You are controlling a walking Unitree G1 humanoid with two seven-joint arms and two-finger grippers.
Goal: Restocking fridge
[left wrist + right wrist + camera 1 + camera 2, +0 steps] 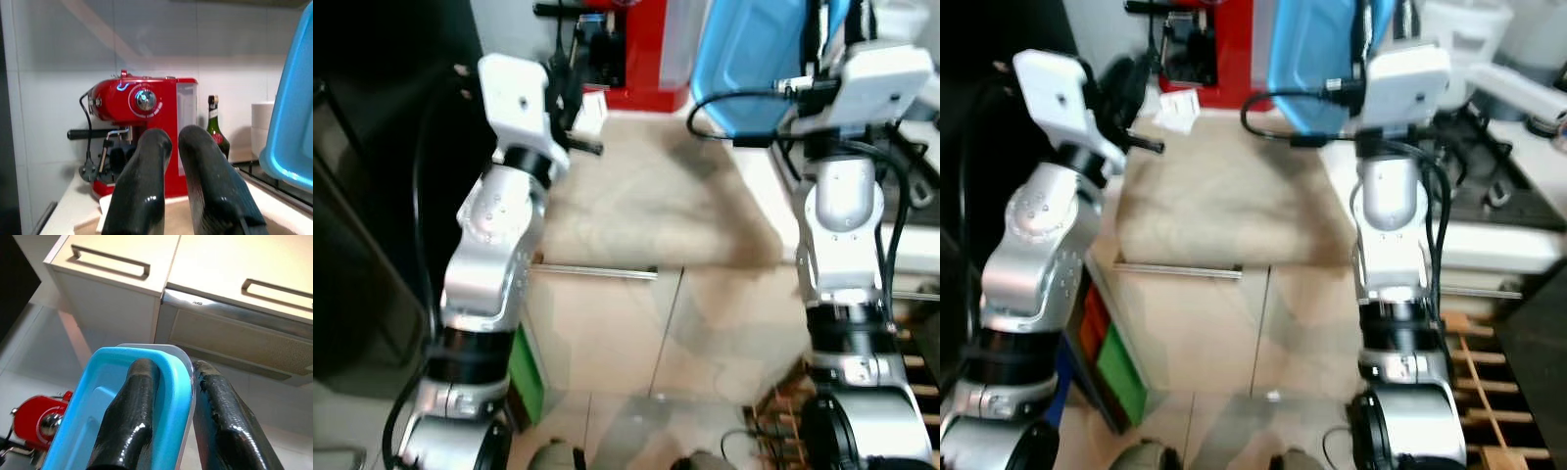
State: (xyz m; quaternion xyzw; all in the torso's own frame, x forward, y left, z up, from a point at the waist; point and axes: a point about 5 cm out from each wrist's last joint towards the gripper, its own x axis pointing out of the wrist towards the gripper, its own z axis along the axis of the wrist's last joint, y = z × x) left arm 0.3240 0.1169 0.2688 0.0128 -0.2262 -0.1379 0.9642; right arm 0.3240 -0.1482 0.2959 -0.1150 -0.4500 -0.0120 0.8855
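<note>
Your right gripper (168, 406) holds one blue container (122, 396) raised above the table (646, 196), its jaws pinching the rim: one black finger sits inside the tub, the other outside against a clear lid edge. In the head views the container is cut off by the top edge, so you cannot read its full shape or whether anything is in it. Your left gripper (171, 186) is lifted over the table's left end with nothing between its jaws, which stand close together with a narrow gap. The bases of its fingers run out of the wrist picture at the bottom.

One red coffee machine (144, 132) stands at the back of the table against the tiled wall, and one dark bottle (213, 129) stands just beside it, partly hidden behind your left gripper's right finger. A white cylinder beyond the bottle is cut off by the container and too plain to name. A stovetop (1489, 186) lies to the right of the table, blurred. Two cupboard doors (161, 264) hang overhead, each with one bar handle. At the left, a dark mass fills the edge of the head views, too black to make out.
</note>
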